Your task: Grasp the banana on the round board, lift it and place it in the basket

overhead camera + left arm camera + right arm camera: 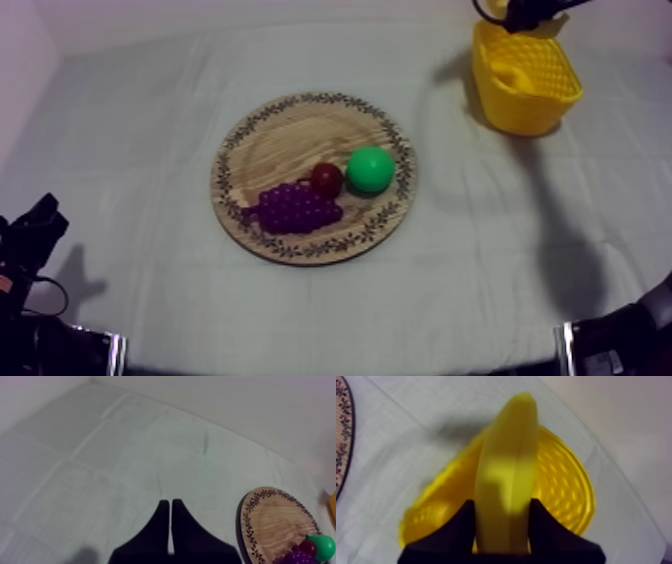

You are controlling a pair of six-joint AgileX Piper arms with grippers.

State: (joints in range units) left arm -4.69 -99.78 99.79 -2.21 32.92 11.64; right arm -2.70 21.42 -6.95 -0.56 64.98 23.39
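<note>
My right gripper [501, 509] is shut on the yellow banana [506, 471], which points away from the fingers above the open mouth of the yellow basket [566, 481]. In the top view the basket [548, 100] stands at the far right, and the right gripper [525, 14] hangs just over its far rim. The round wooden board [290, 130] lies mid-table. My left gripper [170, 505] is shut on nothing, its fingers forming a narrow wedge over bare cloth, and it rests low at the left [38, 226].
The board holds a bunch of purple grapes [293, 208], a small red fruit [326, 179] and a green pear [371, 169]. Its patterned rim [341, 436] sits on the cloth beside the basket. From the left wrist the board [270, 521] lies ahead to the right.
</note>
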